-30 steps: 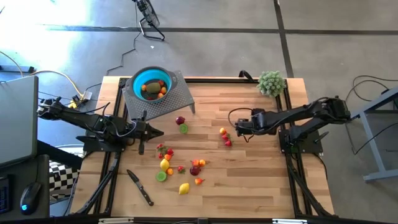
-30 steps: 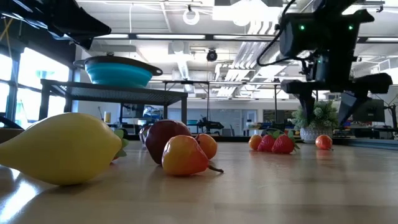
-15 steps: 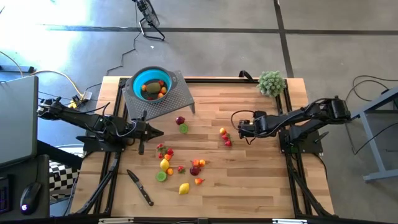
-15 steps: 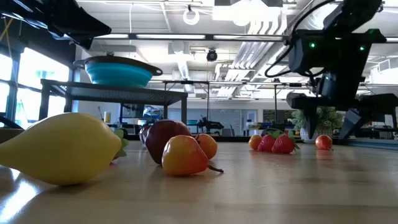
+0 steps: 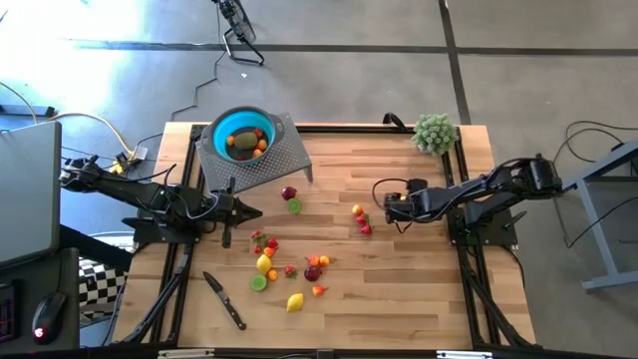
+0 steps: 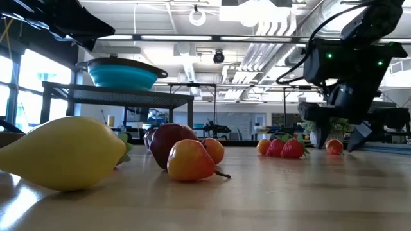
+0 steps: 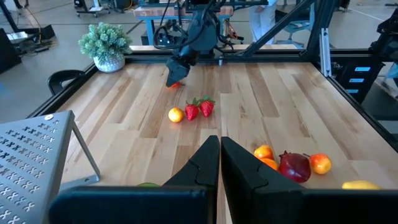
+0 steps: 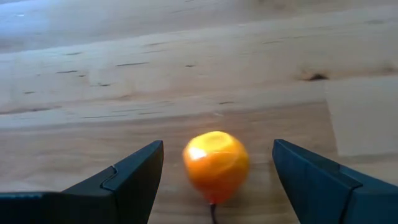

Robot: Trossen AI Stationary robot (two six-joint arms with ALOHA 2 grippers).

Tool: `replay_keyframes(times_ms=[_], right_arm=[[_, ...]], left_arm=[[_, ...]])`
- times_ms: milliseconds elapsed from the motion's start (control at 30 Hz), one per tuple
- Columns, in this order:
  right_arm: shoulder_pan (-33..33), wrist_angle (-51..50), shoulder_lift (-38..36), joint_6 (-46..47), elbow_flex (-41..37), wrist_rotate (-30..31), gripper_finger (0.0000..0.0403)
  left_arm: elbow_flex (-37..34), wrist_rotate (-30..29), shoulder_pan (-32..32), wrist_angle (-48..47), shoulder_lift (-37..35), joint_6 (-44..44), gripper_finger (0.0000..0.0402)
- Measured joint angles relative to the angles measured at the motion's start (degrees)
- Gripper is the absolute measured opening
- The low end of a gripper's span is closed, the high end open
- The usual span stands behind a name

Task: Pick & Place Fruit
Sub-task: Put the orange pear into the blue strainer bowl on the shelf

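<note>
A small orange fruit (image 8: 216, 167) rests on the wooden table near its right side, also seen in the low view (image 6: 334, 147). My right gripper (image 8: 217, 146) is open, slanting down over it, one finger on each side with a gap to both. In the high view this gripper (image 5: 391, 209) hides the fruit. To its left lie a yellow-orange fruit and two strawberries (image 5: 363, 221). More fruit (image 5: 289, 267) is scattered toward the near middle. My left gripper (image 5: 257, 211) is shut and waits level above the table's left side.
A teal bowl (image 5: 239, 135) holding a few fruits sits on a perforated grey stand (image 5: 284, 155) at the far left. A black-handled knife (image 5: 224, 299) lies at the near left. A fuzzy green plant ball (image 5: 435, 132) stands at the far right corner.
My right gripper has sunk toward the table and drawn a little toward the right edge, tipping more steeply downward. Its open fingers now stand low around the orange fruit. The fruit has stayed where it was.
</note>
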Motion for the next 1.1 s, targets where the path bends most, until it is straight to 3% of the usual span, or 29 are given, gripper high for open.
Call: replay_keyframes(times_ms=[467,1100], right_arm=[[0.0,2.1,0.0,-3.3,0.0,0.3,0.029],[0.0,1.9,0.0,-3.1,0.0,0.3,0.0172]], left_arm=[[0.0,0.0,0.0,0.0,0.0,0.0,0.0012],[0.0,0.0,0.0,0.0,0.0,0.0,0.0012]])
